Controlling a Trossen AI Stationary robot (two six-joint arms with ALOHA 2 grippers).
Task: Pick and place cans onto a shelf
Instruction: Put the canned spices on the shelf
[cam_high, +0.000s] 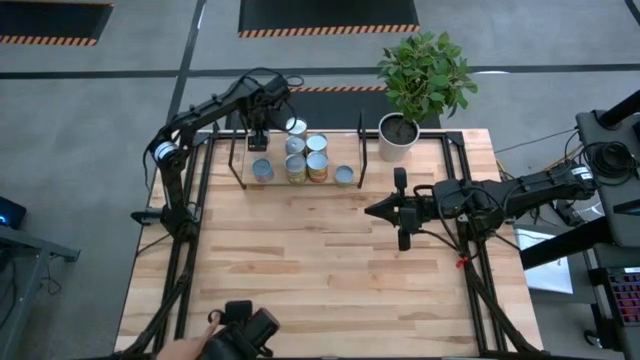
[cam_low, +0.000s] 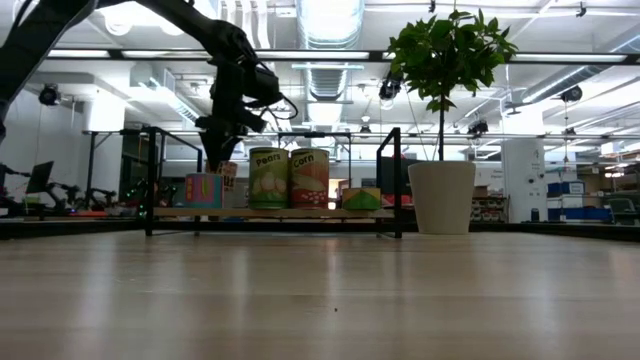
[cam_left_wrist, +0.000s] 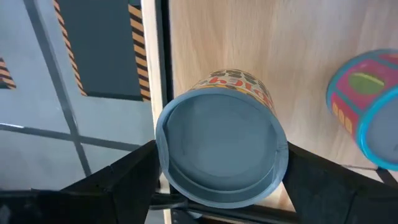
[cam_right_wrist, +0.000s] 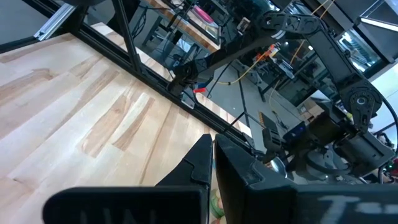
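The left gripper was clamped on a can: in the left wrist view its two dark fingers pressed the tin's sides from either flank, spread just as wide as the tin itself, its pale-blue top filling the space between them. From above, the gripper sat over the far left part of the shelf, behind the front row of cans. Just beside the held tin, toward the front of the rack, stood a pink-and-blue can; farther along the board were the taller cans labelled Pears and Corn, with more tins around them.

The risk, as I judged it, lay in the release. Whether the tin's base already rested on the wooden board could not be told; if the fingers opened with it still raised or tilted, it could drop and tip, knocking the pink-and-blue neighbour or rolling off the board's open back edge, which lay close beside the tin. Fingers spreading wide could also brush that neighbour or the thin black rods of the rack.

Well apart from all this, the right gripper hung over the bare table near the white plant pot, its fingers pressed together and holding nothing.
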